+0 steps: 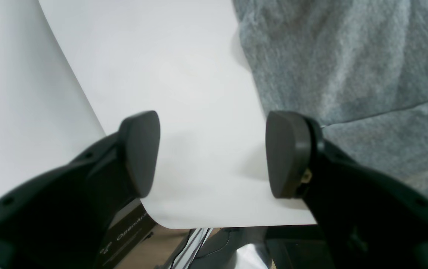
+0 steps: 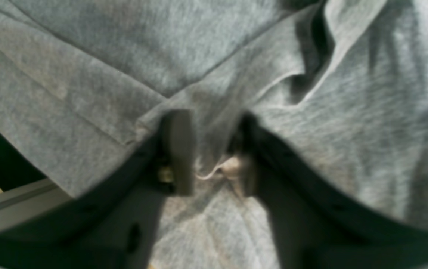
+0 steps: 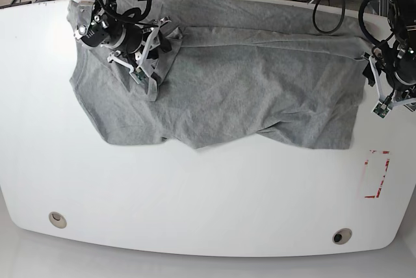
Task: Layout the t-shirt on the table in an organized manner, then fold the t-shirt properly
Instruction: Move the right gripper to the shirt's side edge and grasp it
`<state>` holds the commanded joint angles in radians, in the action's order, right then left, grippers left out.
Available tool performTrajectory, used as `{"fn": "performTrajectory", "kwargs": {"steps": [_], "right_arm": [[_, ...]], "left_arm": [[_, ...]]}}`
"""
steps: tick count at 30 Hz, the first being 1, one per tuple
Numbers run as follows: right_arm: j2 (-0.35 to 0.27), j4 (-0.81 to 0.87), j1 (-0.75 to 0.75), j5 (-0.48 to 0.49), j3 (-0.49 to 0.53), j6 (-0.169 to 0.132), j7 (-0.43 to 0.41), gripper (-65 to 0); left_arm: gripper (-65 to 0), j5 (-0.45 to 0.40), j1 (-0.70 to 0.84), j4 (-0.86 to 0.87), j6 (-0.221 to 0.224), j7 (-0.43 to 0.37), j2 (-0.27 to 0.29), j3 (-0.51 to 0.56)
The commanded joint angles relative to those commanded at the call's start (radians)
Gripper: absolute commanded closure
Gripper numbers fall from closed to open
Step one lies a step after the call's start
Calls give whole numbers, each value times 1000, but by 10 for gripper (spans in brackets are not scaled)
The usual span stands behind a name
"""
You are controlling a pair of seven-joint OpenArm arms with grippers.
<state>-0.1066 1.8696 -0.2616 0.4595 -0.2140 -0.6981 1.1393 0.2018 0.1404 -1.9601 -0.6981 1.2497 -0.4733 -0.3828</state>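
Clearly the right hand (image 2: 208, 151) is partly open over the t-shirt (image 2: 87, 67): in its wrist view grey cloth fills the narrow gap between the two dark fingers (image 2: 178, 149), and a pale seam or hem edge shows right at the gap. In the base view this hand (image 3: 158, 37) sits at the shirt's far left part, reaching in from the far edge of the surface (image 3: 195, 206) and angled toward the middle of the shirt, with the cloth bunched up in small folds around it.

The left hand (image 1: 213, 153) is spread wide and holds nothing; bare white surface (image 1: 184, 74) shows between its two fingertips (image 1: 141, 149). Its one finger stands just beside the t-shirt's (image 1: 348, 56) edge. In the base view it (image 3: 378, 89) hangs at the right end of the shirt, near the far right corner of the surface.

The t-shirt (image 3: 247, 89) lies spread across the far half of the surface, heather grey, wide from left to right. Its near edge is uneven and wavy, with a shallow crease running across the far part and several wrinkles in the middle. A red tape rectangle (image 3: 376, 174) sits on the surface near the right edge, apart from the cloth, and two round grommet holes (image 3: 58, 219) lie near the front edge.
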Motion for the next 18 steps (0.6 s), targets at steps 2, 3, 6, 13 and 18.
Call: {"fn": "performTrajectory", "kwargs": {"steps": [2, 3, 6, 13, 18], "right_arm": [[2, 0, 2, 0, 0, 0, 2, -33], [2, 0, 2, 0, 0, 0, 2, -35], [14, 0, 25, 0, 44, 0, 5, -38], [75, -3, 68, -6, 58, 0, 8, -40], [80, -3, 112, -5, 124, 0, 8, -57]], "left_arm": [[-415, 0, 0, 0, 0, 0, 0, 0], [-415, 0, 0, 0, 0, 0, 0, 0], [-415, 0, 0, 0, 0, 0, 0, 0], [-415, 0, 0, 0, 0, 0, -3, 0], [-415, 0, 2, 0, 0, 0, -5, 0]]}}
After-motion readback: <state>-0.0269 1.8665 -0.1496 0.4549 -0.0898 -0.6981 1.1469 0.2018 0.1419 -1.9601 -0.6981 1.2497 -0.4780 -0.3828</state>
